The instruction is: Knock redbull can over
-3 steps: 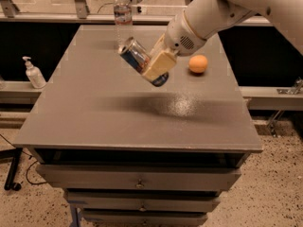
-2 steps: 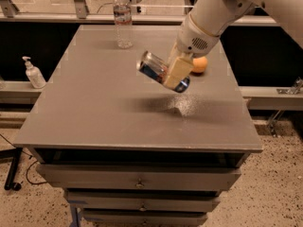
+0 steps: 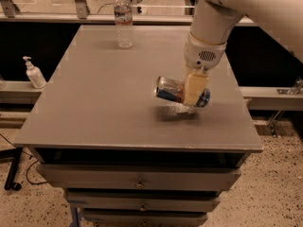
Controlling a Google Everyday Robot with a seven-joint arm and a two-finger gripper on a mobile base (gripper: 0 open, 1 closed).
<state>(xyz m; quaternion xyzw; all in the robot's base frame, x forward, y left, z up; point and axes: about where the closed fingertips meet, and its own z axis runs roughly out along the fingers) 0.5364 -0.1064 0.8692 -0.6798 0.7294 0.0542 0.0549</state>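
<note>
The redbull can (image 3: 171, 89) lies on its side, blue and silver, silver end facing left. It hangs just above the grey table top (image 3: 94, 103), right of the middle, with its shadow right beneath it. My gripper (image 3: 193, 97) comes down from the white arm at the upper right and is shut across the can's right half. One tan finger (image 3: 195, 85) covers the can's front.
A clear plastic water bottle (image 3: 124, 19) stands at the table's far edge, left of the arm. A white pump bottle (image 3: 34, 74) sits on a ledge to the left, off the table. Drawers (image 3: 137, 179) lie under the front edge.
My gripper has carried the can right and down, from mid-air over the table's middle to just above the surface. The can has turned closer to level. The orange ball is now hidden.
</note>
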